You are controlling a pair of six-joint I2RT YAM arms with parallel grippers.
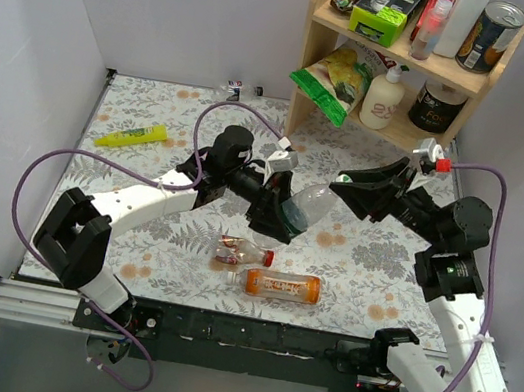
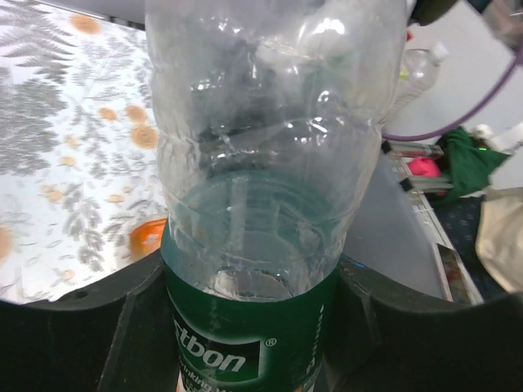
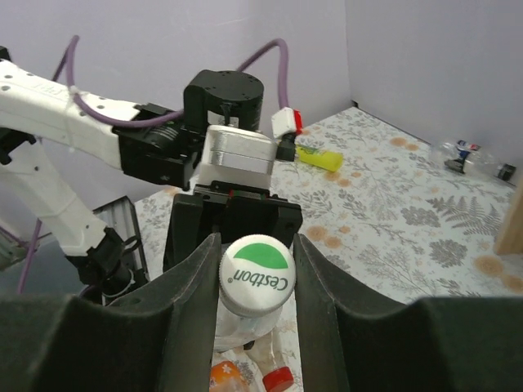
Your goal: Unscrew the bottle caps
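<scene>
the right gripper (image 1: pixel 343 184) is clamped on the white cap (image 3: pixel 255 273) of the green-labelled bottle (image 2: pixel 261 180), held mid-air over the table's (image 1: pixel 381 268) middle by the left gripper (image 1: pixel 275 211) around its body. the twist should run square to the neck.

Floral table (image 1: pixel 148 95) — yellow tube (image 1: pixel 131 136), orange bottle (image 1: pixel 279 284), red-capped bottle (image 1: pixel 242 251) lying flat

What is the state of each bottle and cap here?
Green-labelled bottle: in the air, held by left jaws.
White cap: on that bottle, gripped by right jaws.
Reddish-labelled bottle: lying down, red cap on.
Orange bottle: lying down.
Dark-blue-labelled bottle: lying by the back wall.
</scene>
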